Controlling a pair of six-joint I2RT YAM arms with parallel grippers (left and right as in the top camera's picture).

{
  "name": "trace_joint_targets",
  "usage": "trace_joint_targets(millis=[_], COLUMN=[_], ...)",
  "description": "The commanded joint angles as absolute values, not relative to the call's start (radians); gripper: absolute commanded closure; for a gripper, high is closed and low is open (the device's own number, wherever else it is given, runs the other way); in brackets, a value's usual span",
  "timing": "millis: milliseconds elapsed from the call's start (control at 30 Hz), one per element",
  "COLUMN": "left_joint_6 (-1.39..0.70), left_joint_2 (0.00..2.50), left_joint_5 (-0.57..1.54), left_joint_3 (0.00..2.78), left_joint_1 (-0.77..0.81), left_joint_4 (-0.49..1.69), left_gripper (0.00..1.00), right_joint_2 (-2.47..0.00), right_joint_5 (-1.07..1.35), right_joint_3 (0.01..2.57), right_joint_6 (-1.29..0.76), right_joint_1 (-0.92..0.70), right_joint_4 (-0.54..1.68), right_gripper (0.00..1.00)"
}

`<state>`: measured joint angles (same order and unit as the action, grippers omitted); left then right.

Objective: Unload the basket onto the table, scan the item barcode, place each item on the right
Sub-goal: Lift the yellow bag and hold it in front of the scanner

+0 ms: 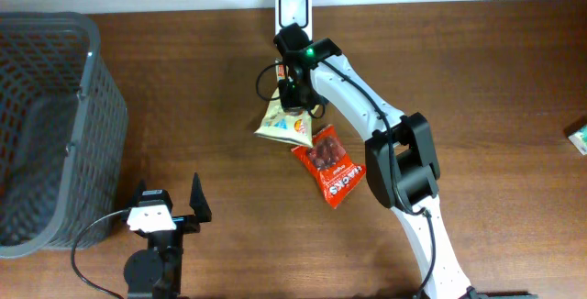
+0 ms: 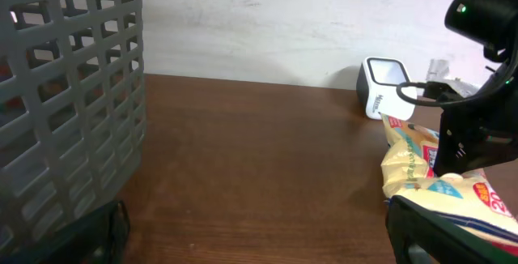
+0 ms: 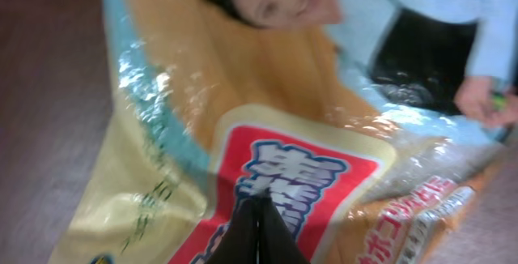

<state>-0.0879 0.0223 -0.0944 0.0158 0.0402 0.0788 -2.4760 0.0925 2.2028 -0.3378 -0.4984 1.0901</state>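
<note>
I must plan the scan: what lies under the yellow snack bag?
Around the yellow snack bag, lying under the right gripper, only brown table shows, with a red packet beside one corner. Directly beneath, the bag hides everything.

A glossy yellow snack bag (image 1: pixel 284 127) with pale blue trim lies crumpled on the table under the shut right gripper (image 1: pixel 295 93), whose fingertips are over it. The right wrist view shows its printed face (image 3: pixel 243 134): a red panel with white and blue characters and a photo of a smiling face. The bag (image 2: pixel 417 163) lies just in front of the scanner (image 1: pixel 293 10), a small white box (image 2: pixel 386 86) with a pale window, standing at the table's far edge by the wall
</note>
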Motion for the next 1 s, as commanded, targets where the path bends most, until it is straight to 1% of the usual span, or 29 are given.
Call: trace_joint_targets(millis=[0, 167, 200, 233, 300, 333, 367, 433, 467, 633, 800, 967], left_joint_6=[-0.093, -0.093, -0.093, -0.093, -0.093, -0.093, -0.093, -0.093, -0.093, -0.093, -0.093, -0.093], left_joint_2=[0.019, 0.019, 0.019, 0.019, 0.019, 0.019, 0.019, 0.019, 0.019, 0.019, 0.019, 0.019], left_joint_5=[-0.094, -0.094, -0.094, -0.094, -0.094, -0.094, -0.094, -0.094, -0.094, -0.094, -0.094, -0.094], left_joint_3=[0.009, 0.009, 0.009, 0.009, 0.009, 0.009, 0.009, 0.009, 0.009, 0.009, 0.009, 0.009], left_joint_1=[0.045, 0.045, 0.045, 0.045, 0.045, 0.045, 0.045, 0.045, 0.045, 0.045, 0.045, 0.045], left_joint_4=[0.076, 0.076, 0.076, 0.076, 0.076, 0.076, 0.076, 0.076, 0.076, 0.076, 0.076, 0.076], left_gripper=[0.01, 0.01, 0.01, 0.01, 0.01, 0.01, 0.01, 0.01, 0.01, 0.01, 0.01, 0.01], right_joint_2=[-2.458, -2.458, -2.458, -2.458, -2.458, -2.458, -2.459, -2.46, -2.46, -2.46, -2.46, -2.46], right_joint_5=[0.181, 0.152, 0.127, 0.096, 0.048, 0.053, 0.059, 0.098, 0.128, 0.2, 0.241, 0.241], right_joint_3=[2.316, 2.433, 2.446, 2.457, 2.462, 2.461, 2.457, 2.443, 2.432, 2.345, 2.26, 2.236], right_joint_6=[-0.307, -0.31, -0.329, -0.355, -0.427, -0.464, -0.491, -0.506, -0.506, -0.503, -0.503, -0.503], right_joint_1=[-0.545, -0.54, -0.533, -0.523, -0.482, -0.459, -0.443, -0.41, -0.397, -0.388, -0.414, -0.43], right_joint_4=[1.159, 1.246, 1.254, 1.263, 1.287, 1.307, 1.324, 1.357, 1.374, 1.369, 1.27, 1.214], right_gripper=[0.96, 0.95, 0.89, 0.8, 0.49, 0.39, 0.25, 0.1, 0.01, 0.01, 0.01, 0.01])
